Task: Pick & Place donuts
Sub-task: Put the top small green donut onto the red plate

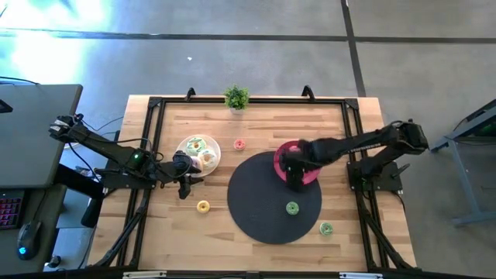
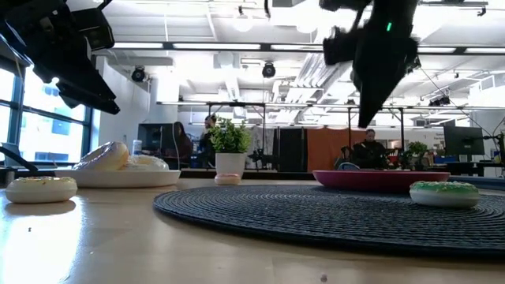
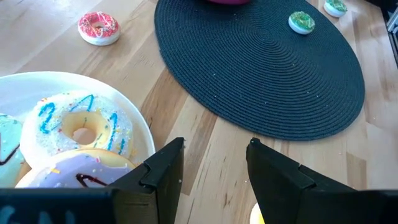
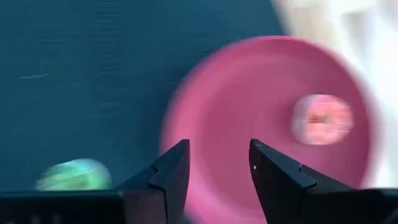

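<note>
My left gripper [image 1: 186, 177] hangs open and empty at the near edge of the white plate [image 1: 188, 159], which carries several frosted donuts [image 3: 78, 127]. My right gripper [image 1: 295, 177] is open and empty above the pink-red plate [image 4: 249, 112]. In the blurred right wrist view a pink donut [image 4: 322, 118] seems to lie on that plate. A yellow donut [image 1: 203, 206] and a pink speckled donut [image 1: 239, 144] rest flat on the wood. One green donut [image 1: 292, 207] sits on the dark round mat [image 1: 256, 209], another [image 1: 325, 228] on the table beyond the mat's near right rim.
A small potted plant [image 1: 236, 98] stands at the table's far edge. Black frame rails [image 1: 155, 101] run along the far, left and right sides of the table. The pink-red plate overlaps the mat's far right rim. Bare wood lies between the white plate and the mat.
</note>
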Available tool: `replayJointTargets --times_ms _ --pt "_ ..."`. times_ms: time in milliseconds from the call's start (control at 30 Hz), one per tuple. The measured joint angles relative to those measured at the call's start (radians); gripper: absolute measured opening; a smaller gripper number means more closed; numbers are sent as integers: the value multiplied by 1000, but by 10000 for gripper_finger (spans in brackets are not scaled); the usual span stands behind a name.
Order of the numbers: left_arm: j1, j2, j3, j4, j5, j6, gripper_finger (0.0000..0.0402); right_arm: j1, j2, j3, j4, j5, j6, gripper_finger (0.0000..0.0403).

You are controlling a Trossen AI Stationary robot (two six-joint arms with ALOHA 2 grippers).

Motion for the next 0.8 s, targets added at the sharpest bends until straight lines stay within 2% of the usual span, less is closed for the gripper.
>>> replayJointTargets --times_ms 167,400,567,800 --pt "0 0 0 0 0 0 168 174 0 -10 54 -70 82 152" --pt "0 0 0 0 -1 0 168 366 0 -196 390 -25 113 156" --pt "0 0 0 0 -1 0 168 406 0 -317 537 71 80 150" --pt "0 0 0 0 -2 0 168 407 0 -459 732 28 31 146"
